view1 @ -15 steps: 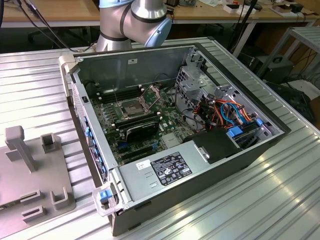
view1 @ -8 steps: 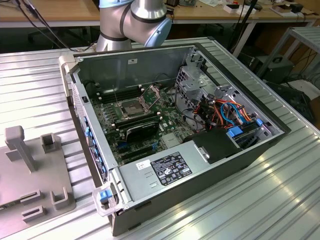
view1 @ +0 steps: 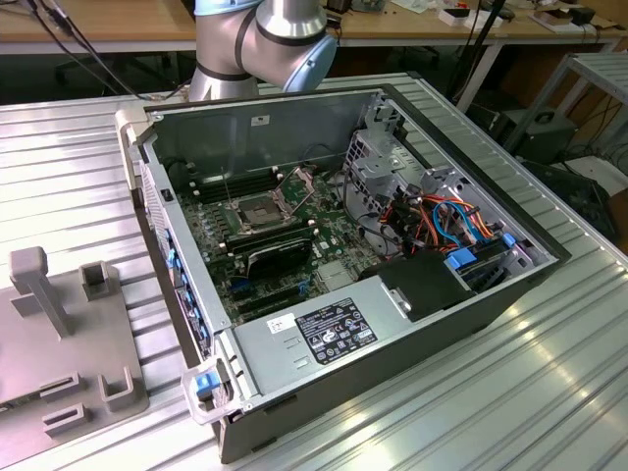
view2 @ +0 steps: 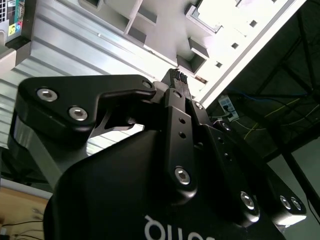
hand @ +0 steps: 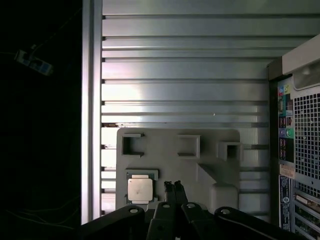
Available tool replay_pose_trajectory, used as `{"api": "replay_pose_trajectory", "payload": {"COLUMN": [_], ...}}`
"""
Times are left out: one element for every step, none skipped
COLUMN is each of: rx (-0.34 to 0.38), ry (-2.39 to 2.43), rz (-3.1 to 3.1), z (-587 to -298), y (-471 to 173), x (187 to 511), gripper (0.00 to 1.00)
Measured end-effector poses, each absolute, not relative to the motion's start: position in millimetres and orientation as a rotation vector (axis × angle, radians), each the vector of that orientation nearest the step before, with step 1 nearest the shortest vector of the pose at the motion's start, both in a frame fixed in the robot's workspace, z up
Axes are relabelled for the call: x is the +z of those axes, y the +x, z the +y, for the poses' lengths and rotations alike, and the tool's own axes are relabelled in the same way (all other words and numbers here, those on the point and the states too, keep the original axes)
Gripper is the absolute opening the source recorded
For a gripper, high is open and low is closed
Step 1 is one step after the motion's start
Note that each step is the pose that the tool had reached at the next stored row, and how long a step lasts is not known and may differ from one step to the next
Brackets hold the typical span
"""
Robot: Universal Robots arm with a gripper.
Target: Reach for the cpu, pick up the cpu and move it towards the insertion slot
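Printed label (view1: 336, 332) on the power supply (view1: 270, 345), nothing on it legible

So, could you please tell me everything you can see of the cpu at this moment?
The cpu is a small, thin square plate, pale silvery-grey with a lighter centre. It lies flat in a shallow seat on the grey tray, which rests on the ribbed metal table. The gripper is beside it, not touching.

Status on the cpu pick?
Hand shut, empty, over grey fixture. Cpu in its pocket beside hand, ungrasped. Insertion slot unobstructed.
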State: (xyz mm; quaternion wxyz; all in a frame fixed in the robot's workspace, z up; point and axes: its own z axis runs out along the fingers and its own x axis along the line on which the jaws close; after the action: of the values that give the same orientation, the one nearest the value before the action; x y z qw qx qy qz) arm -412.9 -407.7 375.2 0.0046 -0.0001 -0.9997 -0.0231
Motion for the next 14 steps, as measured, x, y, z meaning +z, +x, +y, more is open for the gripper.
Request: {"api": "replay_pose_trajectory", "payload": {"rx": [-0.072,-0.072,-0.072,-0.072,-0.072,-0.072,-0.072,-0.072,-0.072,-0.072,-0.072,-0.072,-0.072,-0.072], "ry": [0.000,0.000,0.000,0.000,0.000,0.000,0.000,0.000,0.000,0.000,0.000,0.000,0.000,0.000], "rz": [-3.131,-3.132,-3.131,-3.131,-3.131,-3.131,-3.131,-3.131,-3.131,-3.131,-3.131,-3.131,-3.131,-3.131], "z": [-407.7,-407.7,-407.7,-407.7,-407.7,-407.7,-407.7,-407.7,-407.9,-408.3,-408.9,-409.8,-411.0,-412.6], "y": [-413.5,-414.6,-415.3,-416.1,-416.8,-417.8,-419.1,-420.2,-421.4,-422.3,-423.3,-424.1,-424.7,-425.2], "x": [375.2,375.0,375.0,375.0,374.9,374.9,374.8,374.7,374.6,374.5,374.4,374.2,374.0,373.7], "gripper": [0.11,0.11,0.11,0.11,0.11,0.11,0.11,0.11,0.11,0.11,0.11,0.11,0.11,0.11]}}
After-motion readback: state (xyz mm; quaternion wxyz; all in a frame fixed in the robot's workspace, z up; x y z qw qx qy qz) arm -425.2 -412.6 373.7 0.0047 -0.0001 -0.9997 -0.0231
